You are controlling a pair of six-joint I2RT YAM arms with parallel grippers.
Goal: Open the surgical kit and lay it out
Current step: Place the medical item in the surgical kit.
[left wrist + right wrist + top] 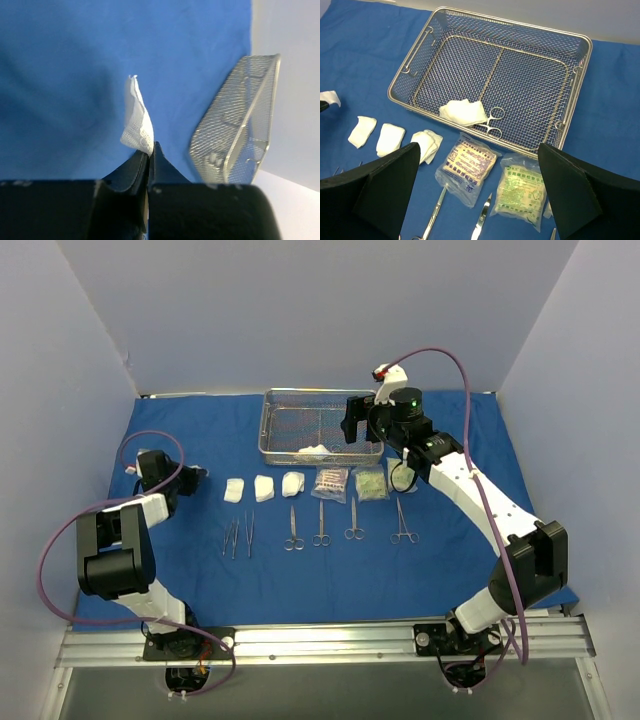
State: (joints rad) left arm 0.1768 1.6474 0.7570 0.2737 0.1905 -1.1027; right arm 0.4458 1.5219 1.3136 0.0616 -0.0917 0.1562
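The drape lies spread flat. The tray sits at its 12 o'clock edge. By the tray's 6 o'clock wall are a crumpled gauze and a ringed instrument partly under it.

The right tool hangs over the tray's 3 o'clock end, its fingers wide apart and gripping nothing. The left tool is at the drape's 9 o'clock side, closed on a held pad that stands up from its tips.

In mid-drape a row runs from 9 toward 3 o'clock: three pads, then three packets. A second row lies on the 6 o'clock side of them: tweezers, scissors and, at the 3 o'clock end, forceps.
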